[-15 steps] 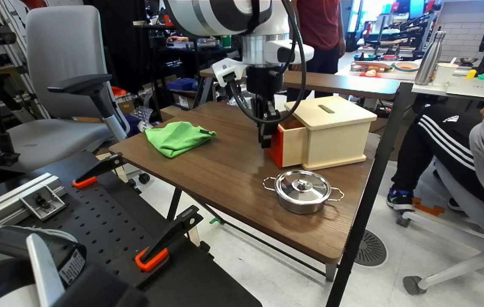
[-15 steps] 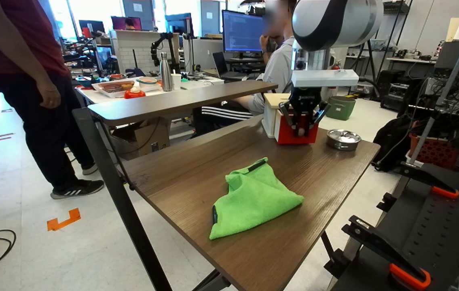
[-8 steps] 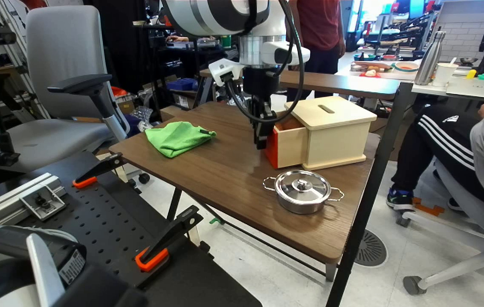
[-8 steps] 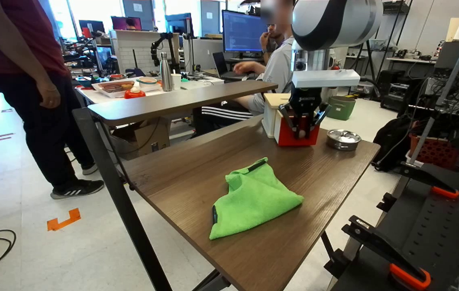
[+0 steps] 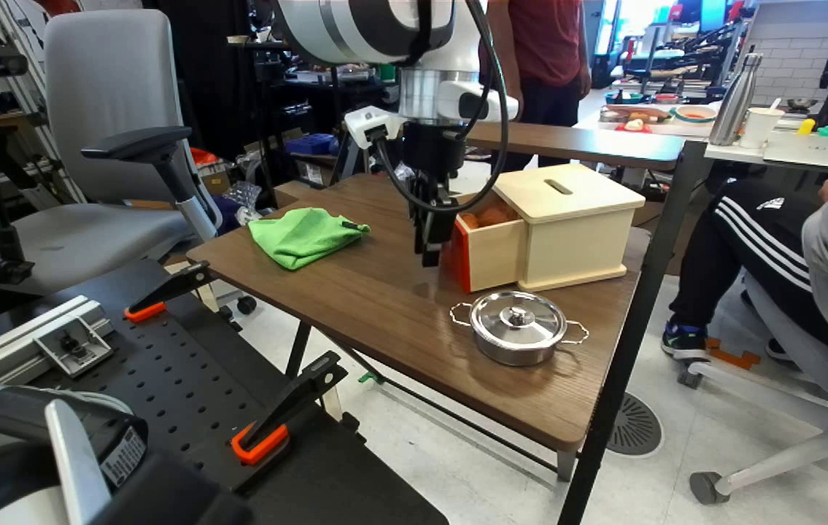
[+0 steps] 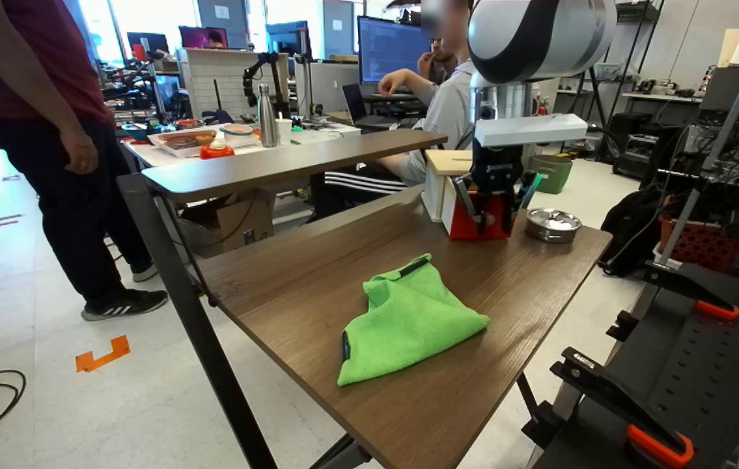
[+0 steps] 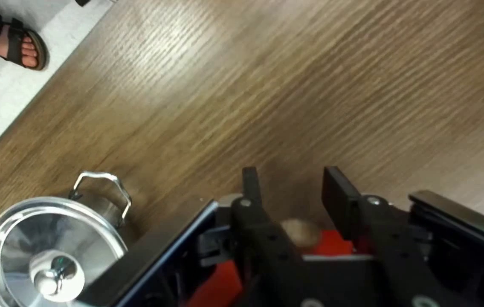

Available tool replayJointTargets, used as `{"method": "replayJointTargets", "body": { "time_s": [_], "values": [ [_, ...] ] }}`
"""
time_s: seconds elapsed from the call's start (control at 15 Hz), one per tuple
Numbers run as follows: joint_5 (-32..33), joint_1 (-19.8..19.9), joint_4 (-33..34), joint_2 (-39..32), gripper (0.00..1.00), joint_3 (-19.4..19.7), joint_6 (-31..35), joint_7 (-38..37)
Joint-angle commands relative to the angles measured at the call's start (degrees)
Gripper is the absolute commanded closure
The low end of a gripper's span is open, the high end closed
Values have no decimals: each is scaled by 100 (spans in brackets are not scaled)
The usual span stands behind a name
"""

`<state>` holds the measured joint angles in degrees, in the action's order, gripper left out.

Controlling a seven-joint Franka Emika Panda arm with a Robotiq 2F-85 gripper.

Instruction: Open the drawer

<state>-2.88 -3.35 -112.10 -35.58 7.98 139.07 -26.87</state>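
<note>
The drawer (image 5: 462, 259) has a flat red front and tan sides. It stands partly out of the light wooden box (image 5: 580, 248), and orange things (image 5: 494, 214) show inside it. In an exterior view its red front (image 6: 461, 228) faces out with a round knob (image 6: 490, 219). My gripper (image 6: 495, 225) is at that front, fingers apart. In the wrist view my gripper (image 7: 291, 183) is open. The pale knob (image 7: 301, 232) shows near the left finger, set back from the fingertips, with red front (image 7: 331, 244) behind. I cannot tell whether a finger touches the knob.
A lidded steel pot (image 5: 518, 332) stands in front of the box, and in the wrist view it (image 7: 54, 243) is at lower left. A green cloth (image 6: 415, 319) lies on the brown table (image 6: 317, 286). A raised shelf (image 6: 304, 163) runs along one side.
The drawer has slid a little further out of the box, and more orange shows inside. My gripper has moved away from the box with it, and its fingers have spread apart from the knob.
</note>
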Motion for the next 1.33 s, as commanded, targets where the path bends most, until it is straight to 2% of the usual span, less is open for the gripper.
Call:
{"method": "replayJointTargets", "body": {
  "time_s": [0.0,0.2,0.27,0.67,1.0,1.13,1.27],
  "values": [
    [-122,73,-23,-55,26,-136,-389,177],
    [-133,86,13,-115,4,-168,-581,187],
    [-125,81,9,-106,0,-164,-611,182],
    [-37,13,-327,378,0,-145,-678,233],
    [-61,25,-1164,1532,0,-317,-464,614],
    [-307,194,-1263,1905,0,-536,-694,1117],
    [-718,418,-863,1746,0,-738,-1120,1940]
  ]
}}
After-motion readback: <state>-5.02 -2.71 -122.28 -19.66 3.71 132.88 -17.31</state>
